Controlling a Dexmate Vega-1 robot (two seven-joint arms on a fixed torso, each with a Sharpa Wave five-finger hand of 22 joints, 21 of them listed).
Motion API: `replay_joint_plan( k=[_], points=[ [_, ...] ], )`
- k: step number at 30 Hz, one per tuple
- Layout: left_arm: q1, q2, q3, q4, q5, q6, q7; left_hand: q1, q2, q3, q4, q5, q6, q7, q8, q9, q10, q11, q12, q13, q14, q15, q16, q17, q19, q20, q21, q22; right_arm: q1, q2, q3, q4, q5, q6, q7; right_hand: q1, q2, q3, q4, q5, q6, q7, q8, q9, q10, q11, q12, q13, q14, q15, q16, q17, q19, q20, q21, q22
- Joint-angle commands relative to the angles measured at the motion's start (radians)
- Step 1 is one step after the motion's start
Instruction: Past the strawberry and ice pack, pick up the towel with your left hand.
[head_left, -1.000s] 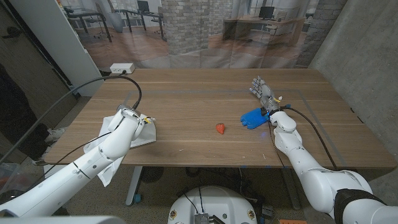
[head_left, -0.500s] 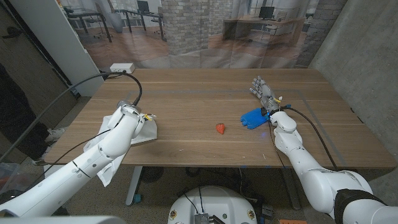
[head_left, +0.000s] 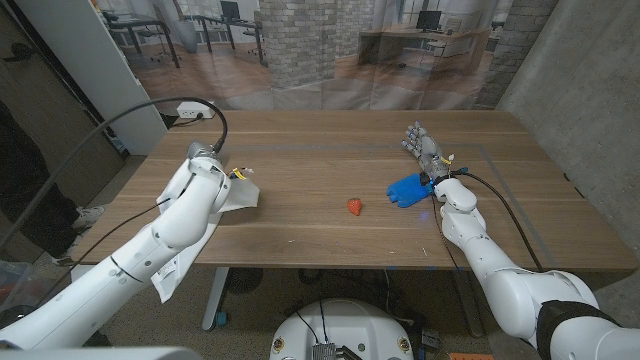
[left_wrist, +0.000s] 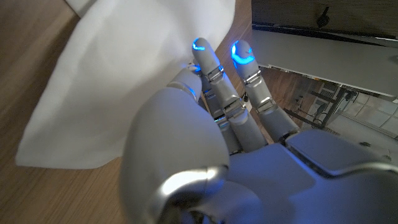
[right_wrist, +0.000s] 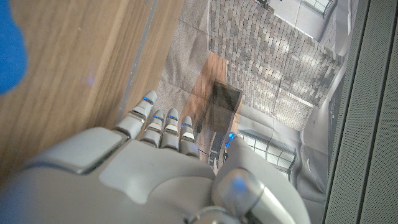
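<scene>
The white towel (head_left: 238, 195) hangs from my left hand (head_left: 204, 168) at the table's left side, its near part raised off the wood. In the left wrist view the towel (left_wrist: 93, 81) drapes beside my left hand's fingers (left_wrist: 214, 68); where they pinch it is hidden. A small red strawberry (head_left: 354, 206) lies near the table's middle. To its right lies the blue ice pack (head_left: 408, 188). My right hand (head_left: 424, 148) stands just beyond the ice pack, fingers apart, holding nothing. A corner of the ice pack (right_wrist: 9, 50) shows past my right hand (right_wrist: 155, 162).
A white socket box (head_left: 192, 110) with a black cable (head_left: 215, 130) sits at the table's far left corner. A person in dark clothes (head_left: 25, 170) stands at the left edge. More white cloth (head_left: 166, 278) hangs under my left forearm, over the table's front edge.
My left hand has risen and moved toward the far side, drawing the towel up off the table. The right hand, strawberry and ice pack have not moved.
</scene>
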Motion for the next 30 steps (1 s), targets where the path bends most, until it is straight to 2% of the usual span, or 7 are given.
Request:
replay_joint_plan(
  k=[1,9,18,30],
  points=[
    [0.006,-0.031,-0.049,-0.062,-0.004,-0.034,0.063,-0.002,0.002,0.011,0.001,0.006,-0.005,0.001,0.006,0.003,0.085,-0.072,-0.001,0.008,0.010,0.001,-0.001,0.005,-0.008,-0.066,0.009,0.000,0.020,0.001,0.000,0.038,-0.002,0.019,0.004,-0.004,0.001,0.000,-0.004,0.005,0.004,-0.002,0.002,0.006,0.009,-0.002,0.003,0.001,0.008,0.001,0.001,0.004,0.008,0.000,0.000,0.003],
    [0.019,-0.058,-0.088,-0.089,-0.067,-0.042,0.129,-0.003,-0.001,0.013,0.000,0.008,-0.004,0.000,0.010,0.000,0.090,-0.071,-0.006,0.014,0.014,0.000,-0.001,0.011,-0.009,-0.068,0.021,-0.007,0.031,0.000,-0.002,0.054,-0.006,0.030,0.003,-0.004,0.000,0.000,-0.004,0.006,0.003,-0.001,0.002,0.006,0.009,-0.003,0.003,0.001,0.009,0.003,0.001,0.004,0.009,0.001,0.000,0.003],
    [0.031,-0.074,-0.105,-0.110,-0.107,-0.051,0.220,-0.005,-0.002,0.017,0.000,0.011,-0.005,0.002,0.015,-0.003,0.098,-0.068,-0.013,0.021,0.016,0.001,-0.004,0.018,-0.015,-0.067,0.033,-0.015,0.040,-0.001,-0.004,0.070,-0.007,0.039,0.007,-0.004,0.000,0.000,-0.005,0.006,0.004,-0.001,0.002,0.006,0.010,-0.002,0.003,0.001,0.009,0.002,0.001,0.004,0.009,0.000,0.000,0.003],
    [0.070,-0.090,-0.146,-0.142,-0.187,-0.054,0.385,-0.007,-0.005,0.021,-0.001,0.016,-0.006,0.002,0.020,-0.006,0.102,-0.067,-0.022,0.029,0.019,0.001,-0.006,0.025,-0.017,-0.068,0.049,-0.026,0.038,-0.003,0.000,0.069,-0.004,0.044,0.007,-0.004,0.000,0.000,-0.005,0.006,0.005,0.000,0.002,0.006,0.009,-0.003,0.003,0.001,0.009,0.001,0.001,0.004,0.009,0.000,0.000,0.003]
  ],
)
